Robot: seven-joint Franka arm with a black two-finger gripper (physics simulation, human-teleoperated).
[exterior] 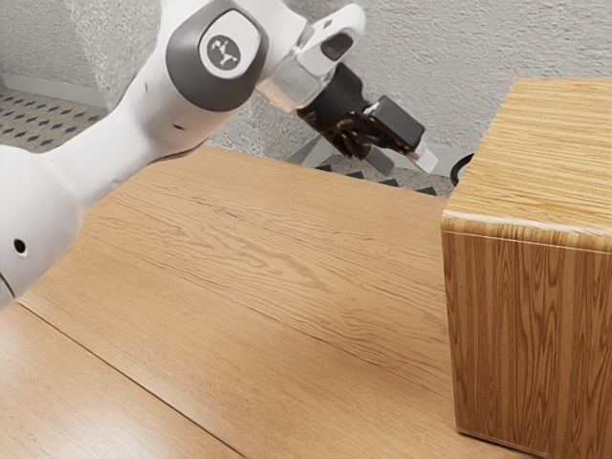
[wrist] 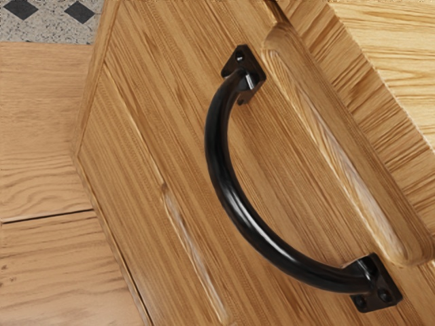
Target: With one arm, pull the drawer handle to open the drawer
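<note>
- At about 10 o'clock from the cabinet (exterior: 526,287) in the exterior view: gripper (exterior: 411,148), above the table (exterior: 239,287), apart from the wood, aimed toward the cabinet's front, probably to line up a grab.
- Spread or closed: impossible to tell from this angle.
- Just ahead of the gripper in the wrist view: drawer handle (wrist: 215,142), a black bow standing off the drawer front (wrist: 136,156), leaving room to hook behind it.
- Count: one arm (exterior: 143,124), one gripper, one cabinet, one drawer handle, two mounting plates (wrist: 243,64).
- Nothing gripped yet; pull judged not begun.
</note>
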